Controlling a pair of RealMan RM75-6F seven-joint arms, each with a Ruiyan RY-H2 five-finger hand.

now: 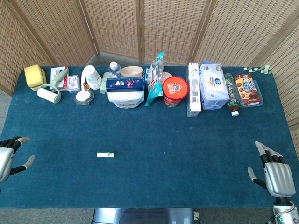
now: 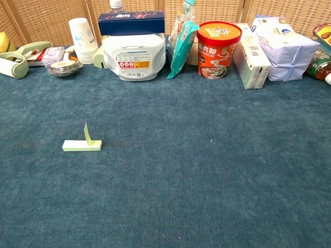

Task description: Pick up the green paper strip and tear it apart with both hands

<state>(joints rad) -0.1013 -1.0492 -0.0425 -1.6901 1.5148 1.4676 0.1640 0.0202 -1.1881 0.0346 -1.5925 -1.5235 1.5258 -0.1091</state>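
Woven rattan screen (image 1: 140, 28) behind; blue-carpeted table (image 1: 187, 140); even daylight.

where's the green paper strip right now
In the head view the green paper strip lies on the blue table cloth, left of centre near the front, closer to the left robot hand, with one end sticking up.
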